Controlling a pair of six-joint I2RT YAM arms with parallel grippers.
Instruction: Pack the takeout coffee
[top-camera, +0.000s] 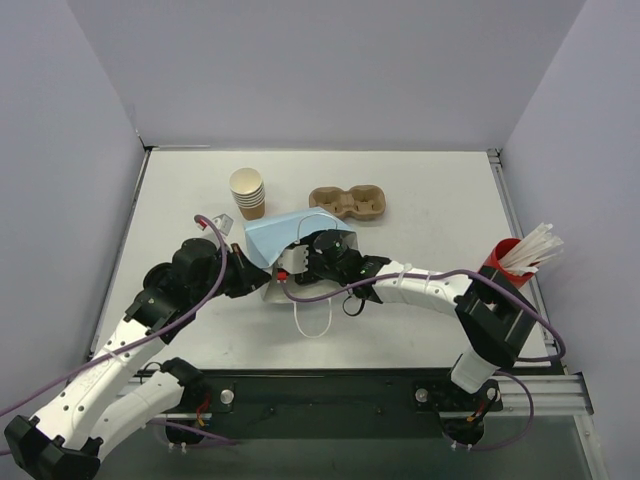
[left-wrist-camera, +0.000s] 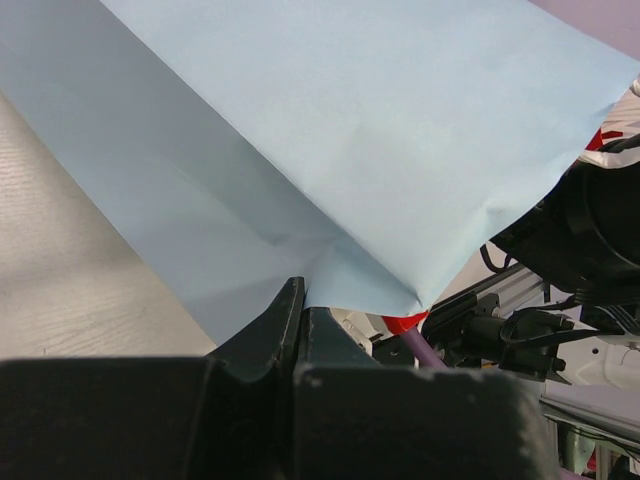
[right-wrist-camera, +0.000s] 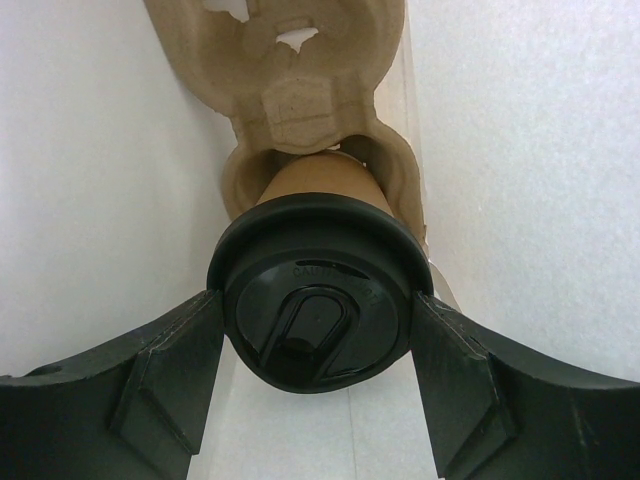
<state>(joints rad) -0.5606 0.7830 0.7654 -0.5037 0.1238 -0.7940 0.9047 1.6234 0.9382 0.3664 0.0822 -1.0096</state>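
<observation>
A light blue paper bag lies on its side mid-table. My left gripper is shut on the bag's edge; in the left wrist view the blue paper is pinched between its closed fingers. My right gripper reaches into the bag's mouth. In the right wrist view its fingers press both sides of the black lid of a tan takeout coffee cup. The cup sits in the near hollow of a brown pulp tray inside the white-lined bag. The tray's far hollow holds no cup.
A second, empty pulp tray lies behind the bag. A stack of lidless tan cups stands at the back left. A red cup of white straws stands at the right edge. The bag's white handle loop lies toward the near edge.
</observation>
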